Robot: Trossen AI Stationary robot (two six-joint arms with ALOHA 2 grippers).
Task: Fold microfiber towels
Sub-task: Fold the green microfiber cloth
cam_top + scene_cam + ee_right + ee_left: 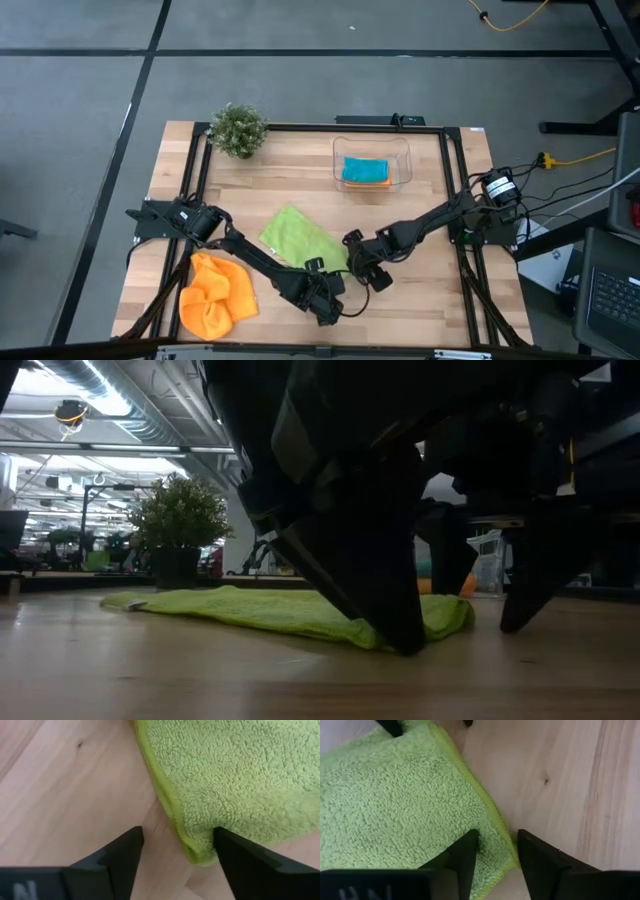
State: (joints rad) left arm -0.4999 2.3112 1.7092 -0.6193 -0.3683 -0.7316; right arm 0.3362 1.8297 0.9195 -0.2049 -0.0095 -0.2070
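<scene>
A lime green microfiber towel lies flat on the wooden table. My left gripper is open at its near corner, one finger over the fuzz and the other over bare wood. My right gripper is open at the towel's right-hand corner, standing astride it in the same way. Both point steeply down. An orange towel lies crumpled at the near left. A teal towel rests on an orange one inside a clear tub. My left gripper has one fingertip down on the green towel's top, just inside the hem near the corner. The other fingertip stands on the wood beyond the hem. The towel lies flat. My right gripper has one fingertip at the towel's top by its corner; whether it touches the cloth I cannot tell. The other fingertip is over bare wood.
A small potted plant stands at the far left of the table. The tub sits at the far middle. Bare wood shows at the near right, beside the two grippers. A black frame borders the tabletop.
</scene>
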